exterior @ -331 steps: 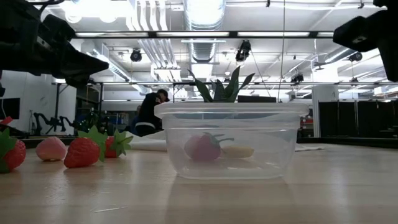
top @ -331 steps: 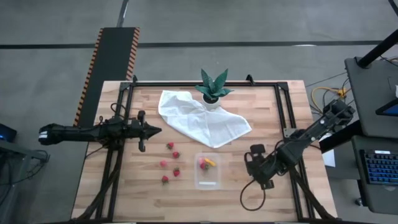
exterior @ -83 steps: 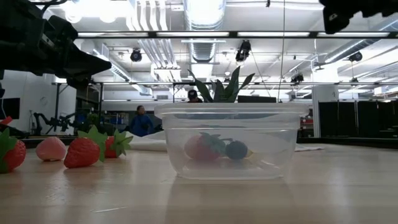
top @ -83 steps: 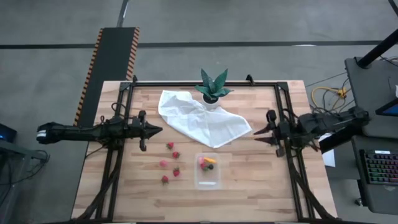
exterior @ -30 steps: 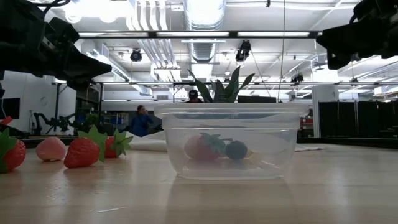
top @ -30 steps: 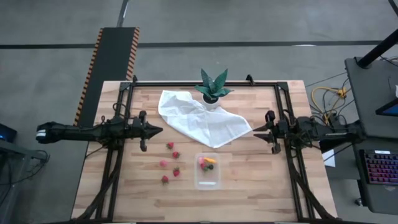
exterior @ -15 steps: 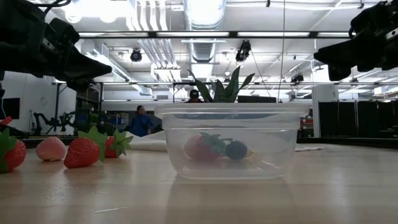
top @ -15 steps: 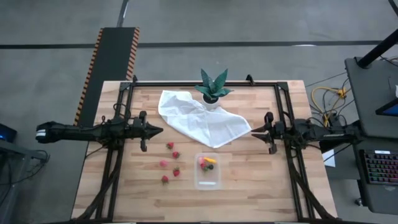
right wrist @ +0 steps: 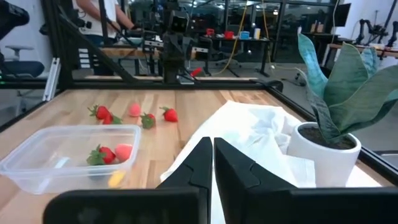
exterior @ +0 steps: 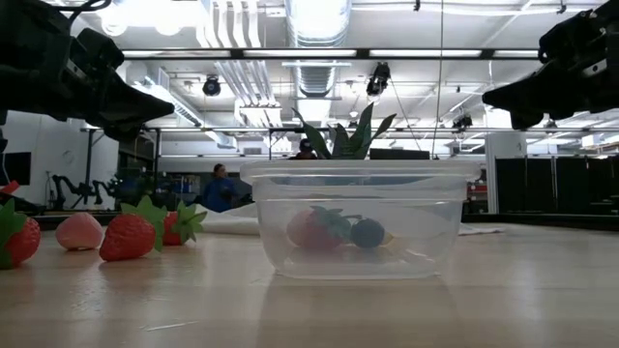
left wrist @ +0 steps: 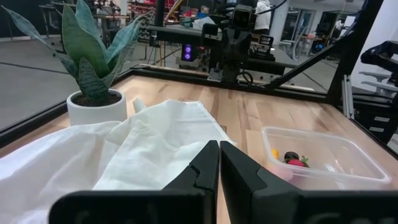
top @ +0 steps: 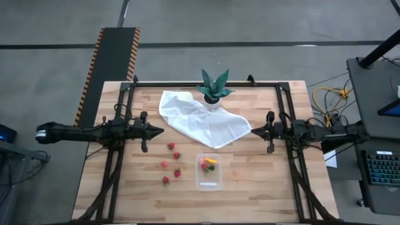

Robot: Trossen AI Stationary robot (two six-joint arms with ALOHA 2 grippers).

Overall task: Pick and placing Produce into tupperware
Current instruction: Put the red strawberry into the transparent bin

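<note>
- Small clear plastic rectangular tupperware (top: 209,172), near-centre of table: holds a red strawberry piece (exterior: 314,230), a dark round piece (exterior: 367,232) (clear in low and left wrist views) and an orange-yellow sliver (top: 212,161).
- Five loose produce pieces (top: 170,145) lie left of it.
- Left gripper (top: 161,130), right gripper (top: 252,131): fingers pressed together, empty, flanking the crumpled white cloth (top: 203,120).

No readable txt, labels, brands or nos. anywhere: table, container, arms, bkgd room all unmarked.

In the low view, the leftmost strawberry (exterior: 12,240) was cut by the picture's edge. The potted plant (exterior: 342,137) stood half hidden behind the tupperware (exterior: 359,218), and the pieces inside showed only blurred through its wall.
</note>
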